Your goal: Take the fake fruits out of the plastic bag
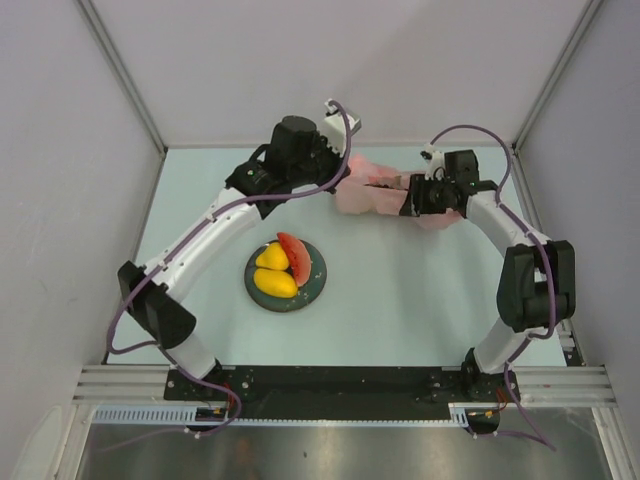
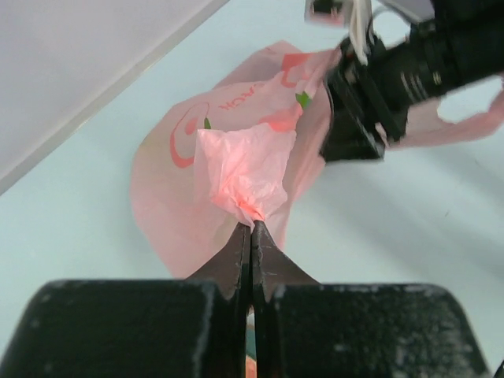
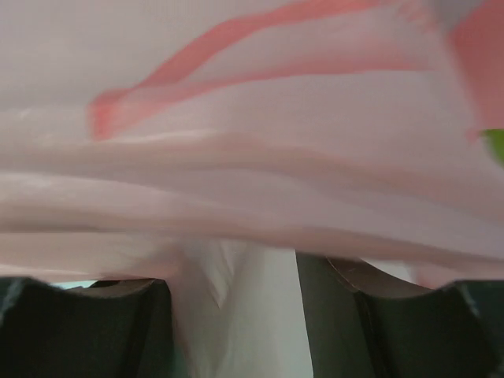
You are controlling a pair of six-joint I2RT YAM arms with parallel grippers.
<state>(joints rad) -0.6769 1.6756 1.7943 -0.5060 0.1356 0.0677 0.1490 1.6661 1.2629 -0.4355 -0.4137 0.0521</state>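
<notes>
One pale green desk [image 1: 420, 300], walled on three sides, carries all items.

Two white-and-black arms, left arm [image 1: 215, 235] and right arm [image 1: 525, 280], both reach to the far middle of the desk and meet there at the bag.

One pink plastic bag [image 1: 375, 198], thin, crinkled, with red print. It lies on the far middle of the desk, beyond the plate, between the two pincers. Its long axis runs left to right across the desk. A handle loop shows at its right end, past the right pincer.

One dark round plate [image 1: 312, 288], on the desk near the centre, well apart from the bag and nearer the arm bases.

One left pincer [image 2: 251, 227], clenched on a gathered fold of the bag at the bag's left end; the film bunches up just above the fingertips.

One right pincer [image 3: 236, 299], pushed into the bag's right part. Its fingers stand apart with pink film between them; whether they grip that film cannot be told.

Three fake fruits [image 1: 280, 268], all on the plate and touching:
- watermelon slice [image 1: 296, 254], red, long axis running far-left to near-right;
- lower mango [image 1: 275, 283], yellow, long axis roughly left to right;
- upper mango [image 1: 270, 257], yellow, beside the slice.
</notes>
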